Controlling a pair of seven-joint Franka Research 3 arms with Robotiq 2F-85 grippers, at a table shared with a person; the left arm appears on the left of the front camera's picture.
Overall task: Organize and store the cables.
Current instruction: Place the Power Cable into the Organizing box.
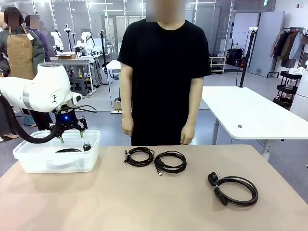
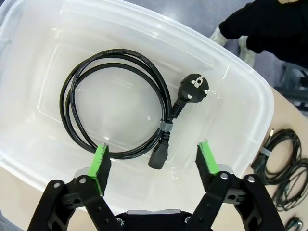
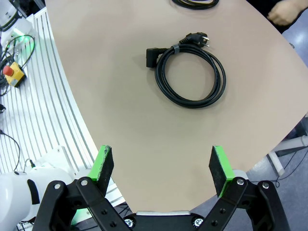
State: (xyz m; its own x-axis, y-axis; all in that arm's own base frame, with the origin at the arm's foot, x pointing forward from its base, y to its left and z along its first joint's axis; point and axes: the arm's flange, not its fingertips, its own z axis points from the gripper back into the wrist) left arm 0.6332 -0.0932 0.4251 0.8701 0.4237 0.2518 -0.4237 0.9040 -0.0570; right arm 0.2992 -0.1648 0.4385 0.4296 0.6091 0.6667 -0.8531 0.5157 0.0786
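A coiled black power cable (image 2: 115,103) lies on the floor of a clear plastic bin (image 2: 240,82), touched by nothing. My left gripper (image 2: 154,161) hangs open just above it, green pads (image 2: 100,163) spread wide and empty. From the front, that left gripper (image 1: 71,137) is over the bin (image 1: 91,161) at the table's left. Two thin coiled cables (image 1: 139,156) (image 1: 170,161) lie side by side mid-table. A thicker coiled cable (image 1: 236,189) (image 3: 190,72) rests at the right. My right gripper (image 3: 163,166) is open, high above the table and short of that coil.
A person (image 1: 163,72) stands at the far edge, arms hanging; a hand (image 3: 284,12) is near the table. A red stop button (image 3: 12,72) and loose wires sit beyond the table's rounded edge. Bare tabletop (image 1: 120,202) stretches along the front.
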